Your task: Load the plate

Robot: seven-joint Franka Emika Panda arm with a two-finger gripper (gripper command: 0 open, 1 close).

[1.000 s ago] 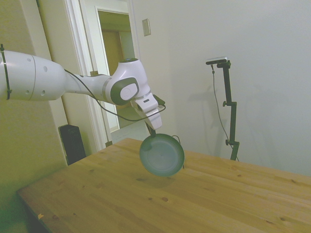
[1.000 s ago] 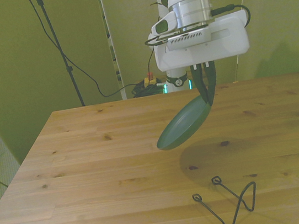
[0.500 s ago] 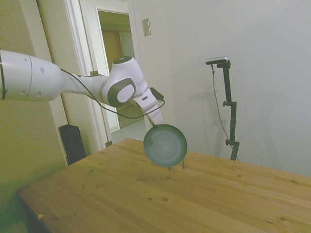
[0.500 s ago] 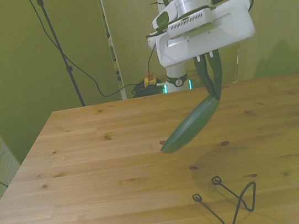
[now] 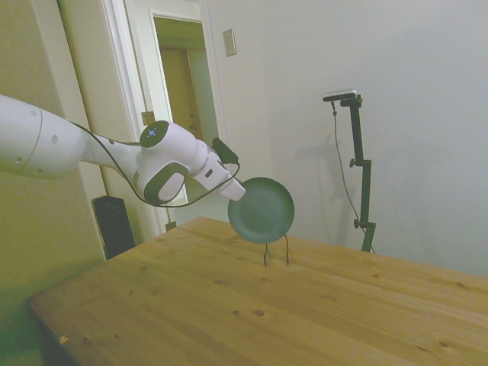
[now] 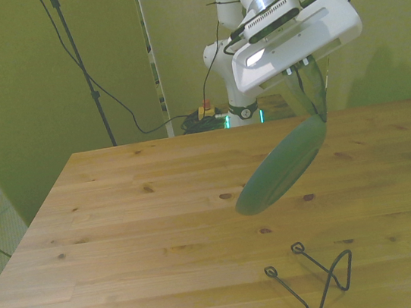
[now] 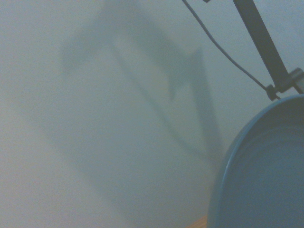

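Gripping the plate [image 5: 261, 210] by its rim, the claw [image 6: 315, 104] has its two fingers [image 6: 306, 98] pressed together on the upper edge, so the plate hangs in the air, not touching the table [image 6: 140, 232]. In the front view the plate is tilted, its lower edge toward the front view's left, and it is above and a little behind the rack [image 6: 315, 276], well apart from it. The rack is a thin dark wire piece that stands on the table near its front edge. In the side view the plate looks almost upright, its dark green side faces the camera, and two wire tips of the rack [image 5: 275, 250] show just under it. The wrist view shows part of the plate and part of a dark stand against a grey wall [image 7: 95, 118].
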